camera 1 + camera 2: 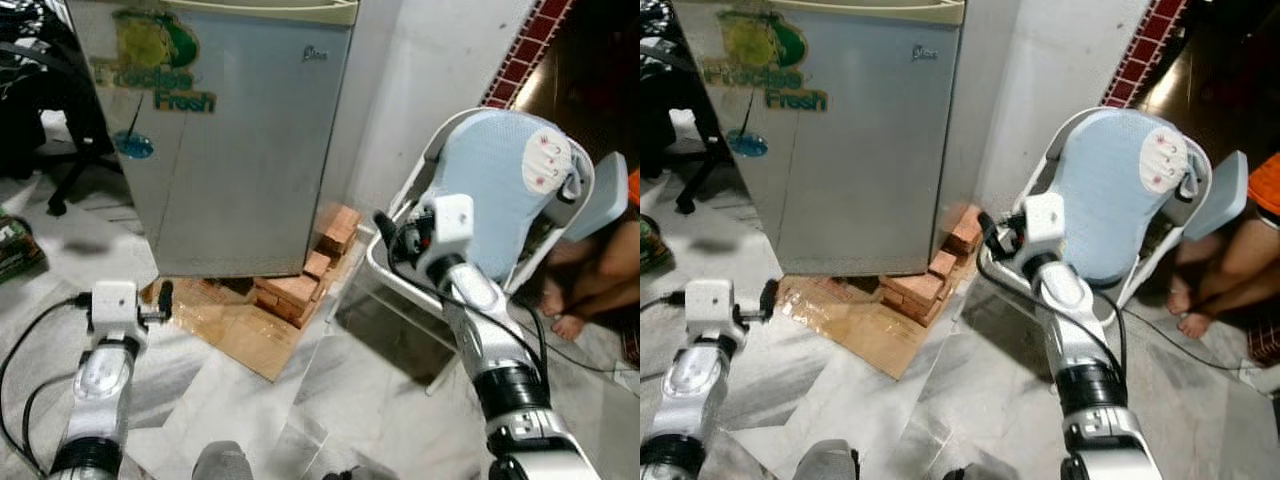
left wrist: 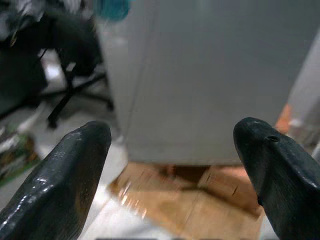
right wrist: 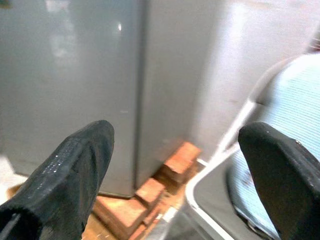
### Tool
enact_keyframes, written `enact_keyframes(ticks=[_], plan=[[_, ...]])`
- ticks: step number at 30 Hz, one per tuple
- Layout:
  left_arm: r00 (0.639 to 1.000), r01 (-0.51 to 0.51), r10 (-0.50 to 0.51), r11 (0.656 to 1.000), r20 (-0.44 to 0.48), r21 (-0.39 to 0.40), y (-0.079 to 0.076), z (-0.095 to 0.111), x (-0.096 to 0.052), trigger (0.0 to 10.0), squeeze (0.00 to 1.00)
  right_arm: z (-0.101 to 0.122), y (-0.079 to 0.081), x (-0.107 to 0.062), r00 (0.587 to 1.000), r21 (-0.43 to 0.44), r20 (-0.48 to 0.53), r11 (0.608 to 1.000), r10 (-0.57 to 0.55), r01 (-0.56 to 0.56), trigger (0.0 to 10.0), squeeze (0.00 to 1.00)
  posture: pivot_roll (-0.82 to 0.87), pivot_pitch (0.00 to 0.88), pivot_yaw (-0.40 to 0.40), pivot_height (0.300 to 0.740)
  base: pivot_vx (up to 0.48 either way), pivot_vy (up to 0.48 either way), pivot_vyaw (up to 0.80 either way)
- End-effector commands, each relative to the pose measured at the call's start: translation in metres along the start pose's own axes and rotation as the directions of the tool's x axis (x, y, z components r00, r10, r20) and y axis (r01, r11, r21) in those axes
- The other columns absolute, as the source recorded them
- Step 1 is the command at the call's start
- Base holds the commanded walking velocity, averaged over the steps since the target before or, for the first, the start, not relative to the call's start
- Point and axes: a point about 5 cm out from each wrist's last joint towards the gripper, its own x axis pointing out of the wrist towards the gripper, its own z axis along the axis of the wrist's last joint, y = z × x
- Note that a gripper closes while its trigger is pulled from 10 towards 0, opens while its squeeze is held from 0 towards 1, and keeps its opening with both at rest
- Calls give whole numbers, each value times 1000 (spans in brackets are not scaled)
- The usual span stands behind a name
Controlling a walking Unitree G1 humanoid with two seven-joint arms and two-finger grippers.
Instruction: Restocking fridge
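Nearest, low on the left: left gripper [image 2: 172, 165], fingers spread wide, holding nothing, hovering over marble floor [image 1: 350, 400] just short of a cardboard sheet [image 1: 245, 335]. To the right and higher: right gripper [image 3: 175, 165], likewise wide open and empty, raised beside a white chair [image 1: 500, 190] with pale blue padding. Beyond: stacked red bricks [image 1: 310, 275] propping a small grey fridge [image 1: 235, 140], door closed, green "Fresh" sticker on front. Far right: a seated person's bare legs [image 1: 590, 280].

Small grey fridge [image 1: 235, 140], door shut, green "Fresh" sticker on front, seemingly propped on bricks and board; ahead of both open jaws.
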Motion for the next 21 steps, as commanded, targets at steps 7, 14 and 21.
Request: enact_keyframes(ticks=[7, 14, 21], plan=[[992, 119, -116, 992, 51, -49, -34, 20, 8, 10000, 0, -4, -1, -26, 997, 13, 25, 997, -72, 72, 10000, 0, 83, 0, -49, 740, 0, 451, -800], [982, 176, -175, 984, 69, -13, -45, 27, 6, 10000, 0, -3, -2, -36, 992, 17, 45, 993, -119, 118, 10000, 0, 83, 0, -53, 740, 0, 480, -800], [983, 177, -175, 982, 48, -64, -46, 24, -2, 10000, 0, -4, -3, -40, 990, 16, 38, 990, -139, 139, 10000, 0, 87, 0, -55, 740, 0, 480, -800]])
